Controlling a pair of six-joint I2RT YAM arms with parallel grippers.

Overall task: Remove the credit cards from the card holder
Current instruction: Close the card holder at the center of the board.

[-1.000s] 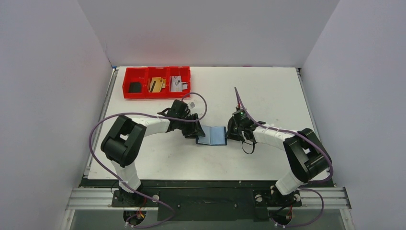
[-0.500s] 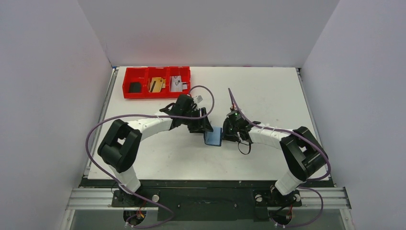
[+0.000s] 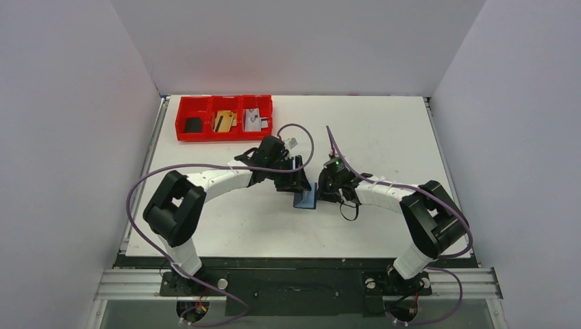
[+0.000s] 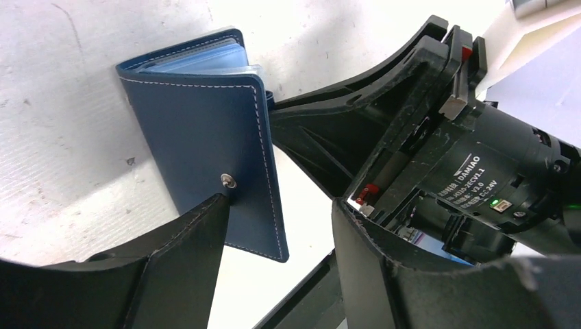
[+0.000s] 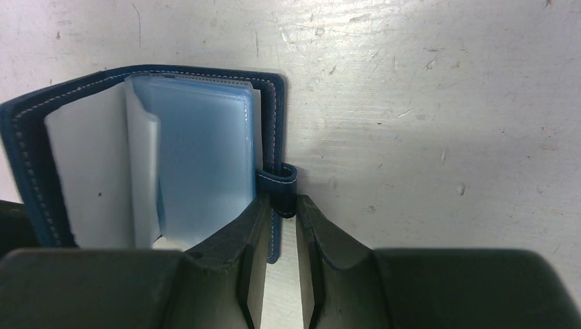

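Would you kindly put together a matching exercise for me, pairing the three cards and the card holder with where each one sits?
Things:
1. black card
2. tan-gold card
3. silvery-grey card
4. card holder

Places:
A. middle compartment of the red tray
B. on the table, between the left hand and the right hand
C. right compartment of the red tray
D. left compartment of the red tray

Pairs: 1-D, 2-A, 3-C, 4-B
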